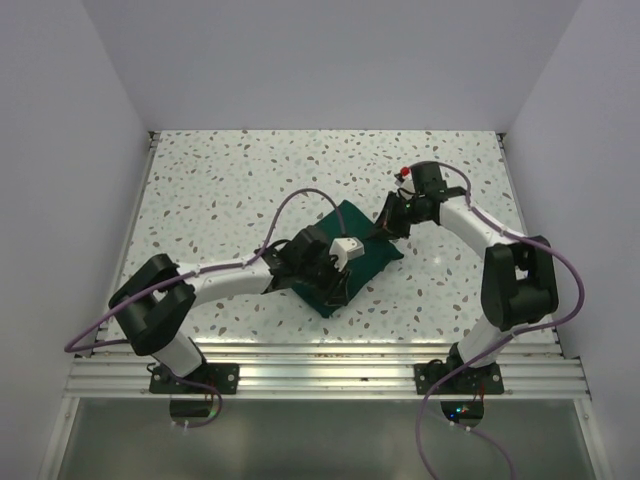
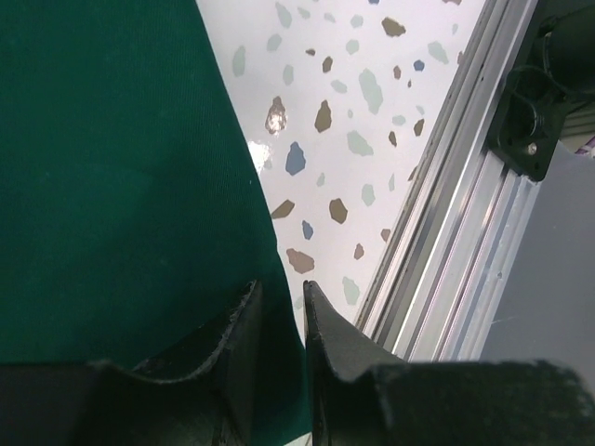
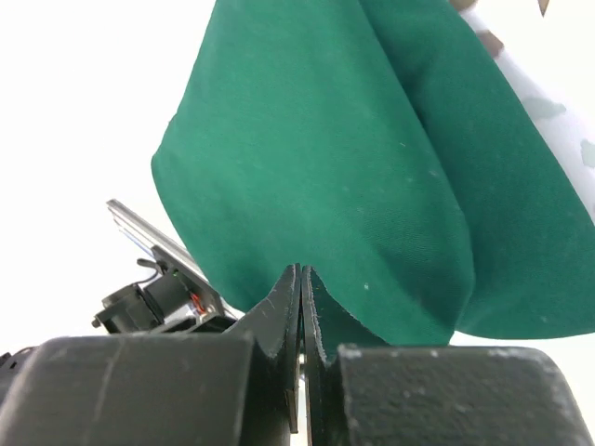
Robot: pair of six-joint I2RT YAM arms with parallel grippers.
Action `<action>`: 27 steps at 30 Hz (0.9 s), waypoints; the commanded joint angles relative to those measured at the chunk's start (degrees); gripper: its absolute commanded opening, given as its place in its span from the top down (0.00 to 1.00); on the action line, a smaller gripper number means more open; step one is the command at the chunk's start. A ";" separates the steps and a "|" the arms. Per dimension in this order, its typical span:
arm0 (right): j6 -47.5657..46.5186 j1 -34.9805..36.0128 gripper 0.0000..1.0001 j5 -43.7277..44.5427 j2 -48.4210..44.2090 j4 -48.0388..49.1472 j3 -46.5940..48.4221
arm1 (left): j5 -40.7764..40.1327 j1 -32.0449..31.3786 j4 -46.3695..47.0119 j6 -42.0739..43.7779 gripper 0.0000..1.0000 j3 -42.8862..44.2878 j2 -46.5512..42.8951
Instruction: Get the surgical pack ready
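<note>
The worktop (image 1: 230,190) is a pale slab flecked with grey, brown and blue chips. It sits in a plain booth with smooth off-white walls (image 1: 330,60) on the left, right and far sides. Along its near edge runs a ribbed aluminium rail (image 1: 320,375), where both arm bases are bolted, and purple cables (image 1: 290,205) loop off the arms.

The dark green drape (image 1: 372,258) lies a little right of centre on the worktop as a folded bundle, turned so that one corner points toward the far wall. Nothing but cloth shows from outside.

The left gripper (image 1: 335,290) is down at the bundle's near corner. In its wrist view the fingers (image 2: 244,339) stand almost together, with the cloth's edge running down into the narrow gap between them.

The right gripper (image 1: 385,228) is at the far right edge. Its fingers (image 3: 284,302) are pressed tight together against a fold of the drape, which bulges up above them.
</note>
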 commanded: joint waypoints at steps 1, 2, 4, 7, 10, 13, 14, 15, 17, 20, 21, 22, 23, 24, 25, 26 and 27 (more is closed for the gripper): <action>-1.30 -0.32 1.00 0.66 1.02 0.53 -1.67 | 0.48 -0.04 0.55 -1.18 0.72 -3.09 -1.37; -1.57 -0.49 1.00 0.67 1.20 0.88 -3.15 | 0.83 -0.04 1.77 -1.87 0.72 -3.62 -1.46; -1.74 -0.75 1.00 1.37 1.38 2.37 -4.83 | 1.27 0.23 3.45 -2.75 0.72 -5.64 -1.29; -1.83 -1.46 1.00 0.58 1.73 5.09 -7.99 | 1.71 0.84 6.96 -4.25 0.72 -8.28 -0.49; -1.92 -2.25 1.00 -0.73 2.87 7.91 -10.81 | 1.19 1.81 8.46 -5.22 0.73 -10.13 0.29; -0.96 -2.69 1.00 -3.63 3.84 12.39 -13.45 | 0.66 3.47 8.20 -5.13 0.73 -10.39 0.82; -0.52 -2.69 1.00 -4.25 4.45 13.18 -14.15 | -0.04 3.91 7.33 -4.96 0.73 -10.22 1.00; -0.34 -2.69 1.00 -5.13 4.80 14.41 -14.50 | -0.13 4.44 6.97 -4.70 0.73 -9.78 1.44; -0.25 -2.69 1.00 -5.84 5.15 14.77 -14.77 | -0.84 6.02 5.49 -3.55 0.73 -9.17 2.23; -0.86 -2.78 1.00 -5.40 5.42 14.68 -14.60 | -1.10 7.96 2.51 -1.88 0.73 -7.59 4.42; -0.95 -2.69 1.00 -5.31 5.42 14.51 -14.33 | -1.28 8.40 1.88 -1.45 0.73 -6.45 5.82; -0.87 -2.78 1.00 -5.57 5.51 14.51 -14.16 | -0.76 9.18 1.26 -0.48 0.74 -6.09 6.27; -0.78 -2.78 1.00 -5.57 5.59 14.59 -13.98 | -0.93 9.37 1.00 -0.13 0.74 -5.74 6.62; -0.69 -2.78 1.00 -5.57 5.16 14.51 -13.89 | -1.01 9.46 0.82 0.31 0.74 -5.30 6.89; -0.69 -2.78 1.00 -5.49 4.98 14.25 -13.72 | -0.93 9.54 0.47 1.62 0.74 -4.95 6.89; -1.12 -2.78 1.00 -5.49 4.81 13.72 -12.93 | -1.36 9.63 -0.93 2.07 0.74 -4.25 6.72; -1.30 -2.78 1.00 -5.14 4.20 12.06 -12.32 | -1.63 9.63 -1.46 2.42 0.74 -4.07 5.76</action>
